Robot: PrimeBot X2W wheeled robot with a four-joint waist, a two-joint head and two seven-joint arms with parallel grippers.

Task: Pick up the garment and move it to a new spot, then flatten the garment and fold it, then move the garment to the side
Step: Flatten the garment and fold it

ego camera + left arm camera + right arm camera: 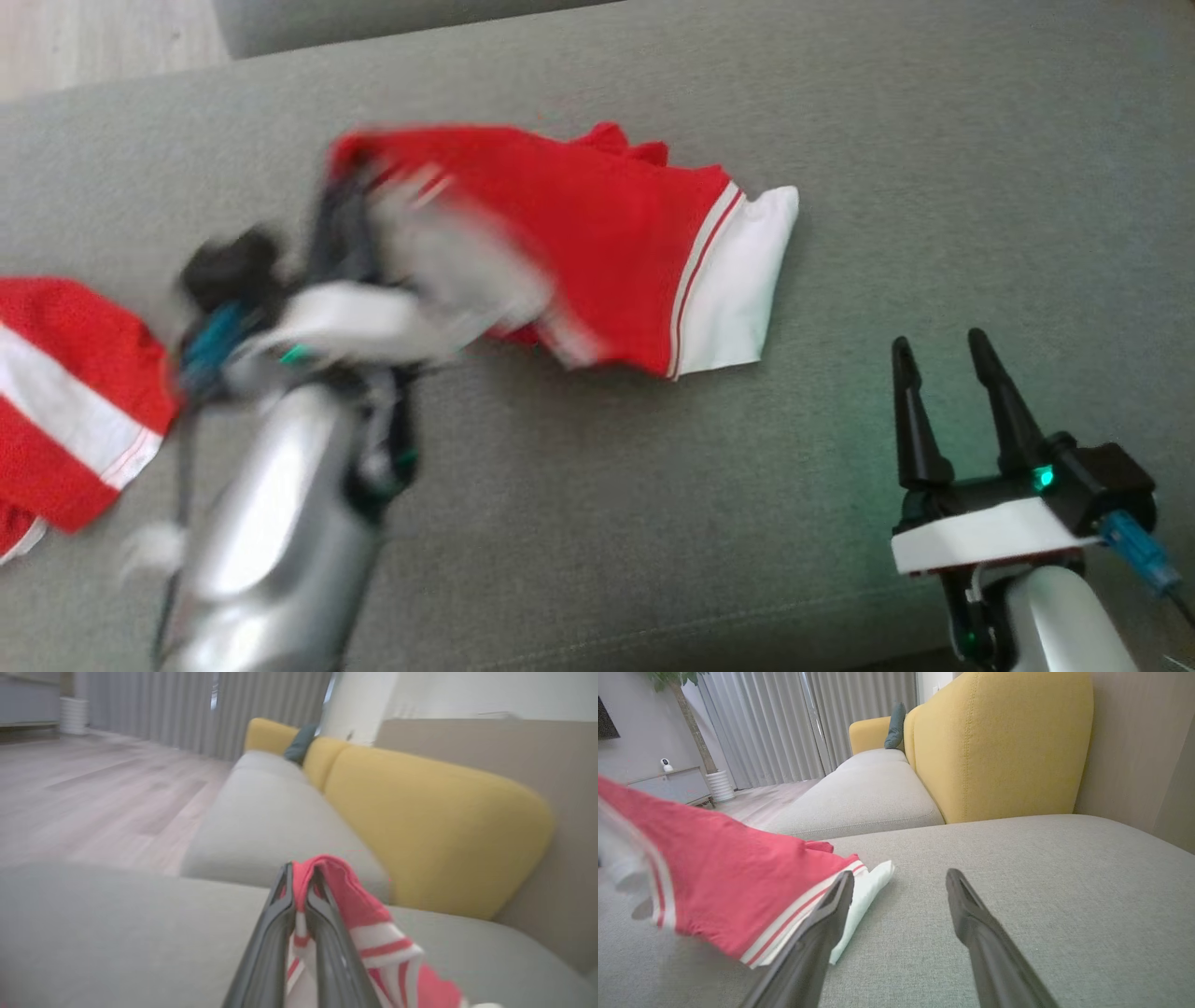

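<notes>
The garment (607,233) is red with a white hem and thin red and white stripes, and it lies half raised on the grey sofa seat (653,523). My left gripper (345,177) is shut on its upper left edge and looks blurred by motion. The left wrist view has the two fingers pinched together at the left gripper (299,875), with a red fold of the garment (355,905) between them and the cloth hanging to the right. My right gripper (940,343) stands open at the lower right, apart from the white hem. From the right wrist, the garment (728,882) hangs left of the open right gripper (900,877).
Another red cloth with a white band (65,392) lies at the left edge; I cannot tell whether it belongs to the garment. Yellow back cushions (999,742) rise behind the seat. Wooden floor (93,793) lies beyond the sofa's edge.
</notes>
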